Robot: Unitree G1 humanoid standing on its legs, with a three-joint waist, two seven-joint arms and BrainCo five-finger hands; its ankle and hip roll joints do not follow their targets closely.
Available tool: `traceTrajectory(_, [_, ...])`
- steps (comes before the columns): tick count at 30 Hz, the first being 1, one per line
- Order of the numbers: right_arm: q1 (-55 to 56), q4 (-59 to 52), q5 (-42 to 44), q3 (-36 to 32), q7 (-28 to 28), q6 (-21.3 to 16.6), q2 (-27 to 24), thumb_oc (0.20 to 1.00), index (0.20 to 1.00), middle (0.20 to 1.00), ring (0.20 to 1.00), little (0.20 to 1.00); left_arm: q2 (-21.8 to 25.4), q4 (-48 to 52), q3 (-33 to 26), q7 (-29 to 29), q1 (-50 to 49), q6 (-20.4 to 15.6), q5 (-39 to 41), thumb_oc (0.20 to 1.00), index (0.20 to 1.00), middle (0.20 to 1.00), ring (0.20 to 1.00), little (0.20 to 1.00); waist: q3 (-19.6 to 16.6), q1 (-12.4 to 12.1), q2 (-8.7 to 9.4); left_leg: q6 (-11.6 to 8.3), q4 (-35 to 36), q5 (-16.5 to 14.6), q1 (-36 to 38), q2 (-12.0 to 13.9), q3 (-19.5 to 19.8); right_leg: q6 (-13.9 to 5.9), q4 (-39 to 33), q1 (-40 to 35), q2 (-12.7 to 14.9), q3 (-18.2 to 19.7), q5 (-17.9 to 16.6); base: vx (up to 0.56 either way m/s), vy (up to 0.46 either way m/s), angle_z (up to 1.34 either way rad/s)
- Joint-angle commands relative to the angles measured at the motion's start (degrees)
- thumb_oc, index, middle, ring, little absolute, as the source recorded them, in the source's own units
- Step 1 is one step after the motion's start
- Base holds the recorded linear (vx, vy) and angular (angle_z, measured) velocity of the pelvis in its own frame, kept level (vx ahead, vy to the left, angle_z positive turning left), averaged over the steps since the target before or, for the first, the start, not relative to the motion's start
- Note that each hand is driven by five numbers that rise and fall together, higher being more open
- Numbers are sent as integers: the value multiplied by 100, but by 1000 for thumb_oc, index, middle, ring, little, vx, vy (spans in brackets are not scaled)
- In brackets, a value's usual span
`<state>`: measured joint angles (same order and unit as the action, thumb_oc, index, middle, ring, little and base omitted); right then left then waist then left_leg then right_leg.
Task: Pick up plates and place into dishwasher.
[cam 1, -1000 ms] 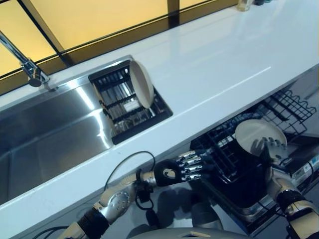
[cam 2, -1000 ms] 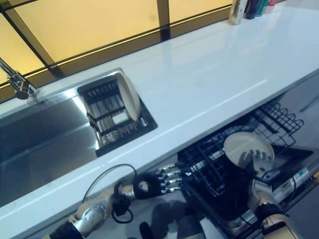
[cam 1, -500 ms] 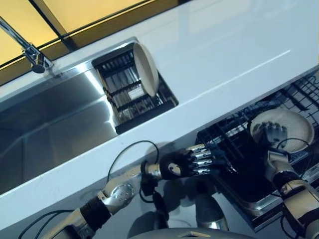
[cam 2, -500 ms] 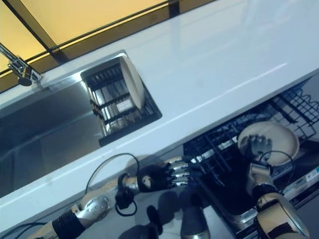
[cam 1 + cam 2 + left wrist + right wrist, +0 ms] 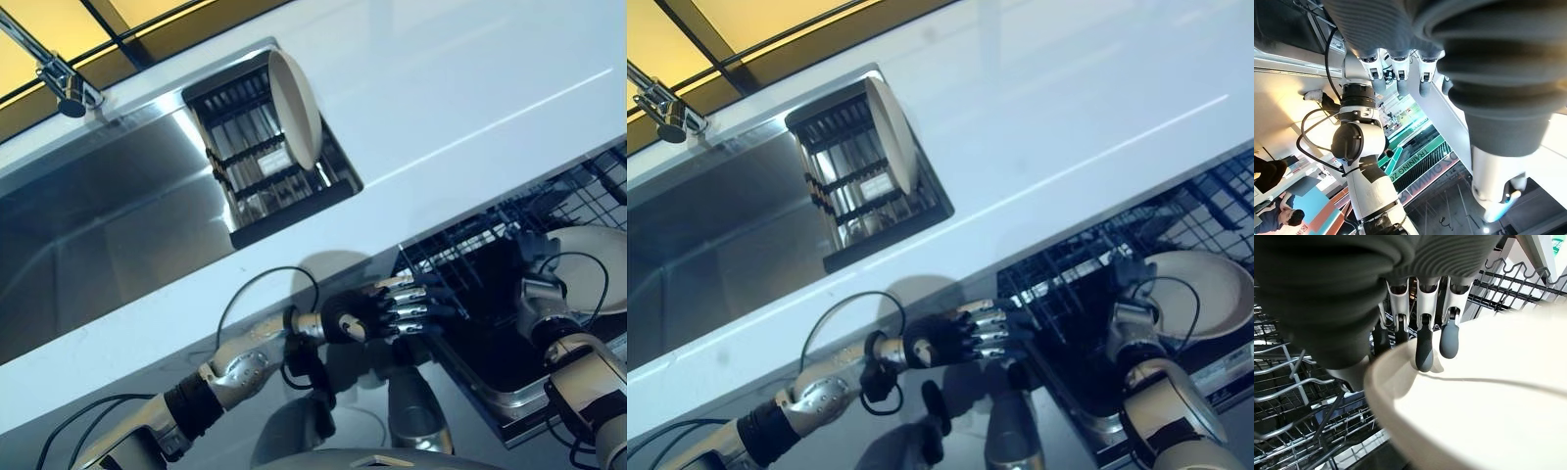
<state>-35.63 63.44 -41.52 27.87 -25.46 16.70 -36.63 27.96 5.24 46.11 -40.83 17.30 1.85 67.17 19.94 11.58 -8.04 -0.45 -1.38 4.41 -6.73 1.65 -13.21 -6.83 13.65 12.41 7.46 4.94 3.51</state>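
My left hand (image 5: 377, 313) is closest to me, just below the edge of the white counter (image 5: 470, 108). Its fingers are out straight and hold nothing. Their tips reach toward the near corner of the black dishwasher rack (image 5: 460, 255), but I cannot tell if they touch it.

A little further, over on my right side, is my right hand (image 5: 537, 257). It holds a cream plate (image 5: 1205, 294) by the rim. My fingertips (image 5: 1425, 355) curl over the edge and press on the inside of the plate. The plate is over the wire rack of the open dishwasher, tipped to one side. I cannot tell if it sits in the rack or hangs above it.

Past the counter edge, the white top is bare and shiny. Further back on my left is a steel sink (image 5: 98, 225). In the sink stands a dark drying rack (image 5: 260, 162), and one more cream plate (image 5: 297, 108) stands upright on its edge in it. At the far corner, the tap (image 5: 54, 69) leans out over the sink.
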Motion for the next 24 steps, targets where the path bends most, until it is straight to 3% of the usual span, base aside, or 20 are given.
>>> traceTrajectory(1, [-368,312,160,45,-248,354,-338,200,200,200,200,200,-103,490,84,-25,-98,-278,313,1000,1000,1000,1000,1000,-150,-150,108,-13,-1166,-1053,-184,326,285,-131,-461,328,149,12,-812,0,0,0])
traceTrajectory(16, [49,-62,598,-191,-794,185,-338,200,200,200,200,200,-87,472,24,-19,-424,-272,300,1000,1000,1000,1000,1000,-381,-94,259,28,-960,-1111,166,311,204,-159,-613,21,110,103,-794,39,12,-1])
traceTrajectory(24, [904,-1051,880,-756,-1138,112,-519,200,200,200,200,200,-48,535,-255,-36,-945,-250,292,1000,1000,1000,1000,1000,-610,24,401,82,-757,-1165,478,307,98,-201,-697,-171,42,219,-768,73,25,-5])
